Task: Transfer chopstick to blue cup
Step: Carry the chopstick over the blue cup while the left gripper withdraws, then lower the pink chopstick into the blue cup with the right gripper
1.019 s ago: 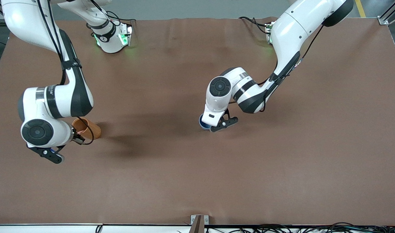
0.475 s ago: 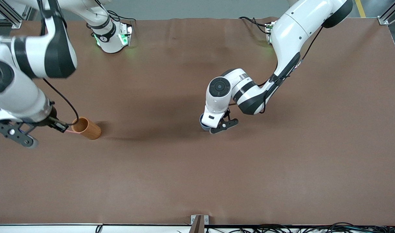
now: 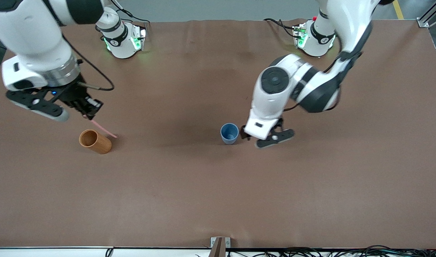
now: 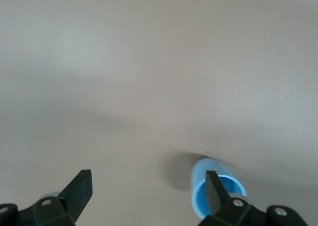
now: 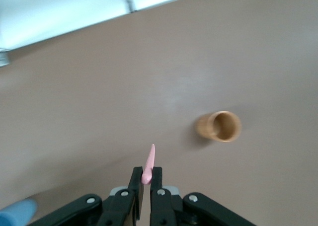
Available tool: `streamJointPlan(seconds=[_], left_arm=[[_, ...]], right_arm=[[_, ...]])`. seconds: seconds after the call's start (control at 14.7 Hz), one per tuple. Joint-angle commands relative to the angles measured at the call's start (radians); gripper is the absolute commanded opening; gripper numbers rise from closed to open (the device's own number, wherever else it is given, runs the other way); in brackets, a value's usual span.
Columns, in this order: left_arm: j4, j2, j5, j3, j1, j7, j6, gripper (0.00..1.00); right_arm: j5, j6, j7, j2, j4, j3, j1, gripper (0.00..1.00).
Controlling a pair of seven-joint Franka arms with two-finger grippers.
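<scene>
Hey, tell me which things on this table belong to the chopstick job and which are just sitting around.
Part of the job:
- chopstick, pinched in the right gripper
- blue cup, standing upright on the table below the open left gripper

Just sitting around:
- wooden cup, toward the right arm's end of the table

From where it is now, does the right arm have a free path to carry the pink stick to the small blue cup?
Probably yes: bare table lies between the right gripper, shut on the chopstick, and the upright blue cup; the open left gripper is well above the table, moving away from the cup.

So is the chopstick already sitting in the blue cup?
No, the chopstick is pinched in the right gripper up above the table near the wooden cup, while the blue cup stands empty.
</scene>
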Motion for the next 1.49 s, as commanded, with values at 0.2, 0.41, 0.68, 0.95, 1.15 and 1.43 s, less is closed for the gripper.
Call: streamJointPlan(seconds=[0.2, 0.41, 0.68, 0.95, 1.15, 1.43], left_arm=[[-0.032, -0.214, -0.198, 0.272, 0.006, 0.481, -0.159, 1.00], [-0.032, -0.305, -0.250, 0.390, 0.020, 0.771, -0.249, 1.00], [-0.009, -0.392, -0.243, 0.400, 0.075, 0.963, -0.301, 1.00], [0.063, -0.388, -0.251, 0.401, 0.075, 0.956, -0.374, 1.00], [0.062, -0.395, -0.260, 0.403, 0.083, 0.980, -0.404, 1.00], [0.066, -0.395, -0.272, 0.404, 0.083, 0.980, -0.404, 1.00]], right_arm=[[0.019, 0.209, 0.048, 0.018, -0.019, -0.010, 0.201, 0.02], [0.013, 0.327, 0.156, 0.096, -0.019, -0.013, 0.284, 0.02], [0.014, 0.419, 0.179, 0.176, -0.022, -0.013, 0.362, 0.02], [0.016, 0.436, 0.181, 0.230, -0.027, -0.013, 0.404, 0.02], [0.016, 0.436, 0.207, 0.258, -0.030, -0.013, 0.439, 0.02], [0.016, 0.436, 0.219, 0.291, -0.030, -0.013, 0.464, 0.03]])
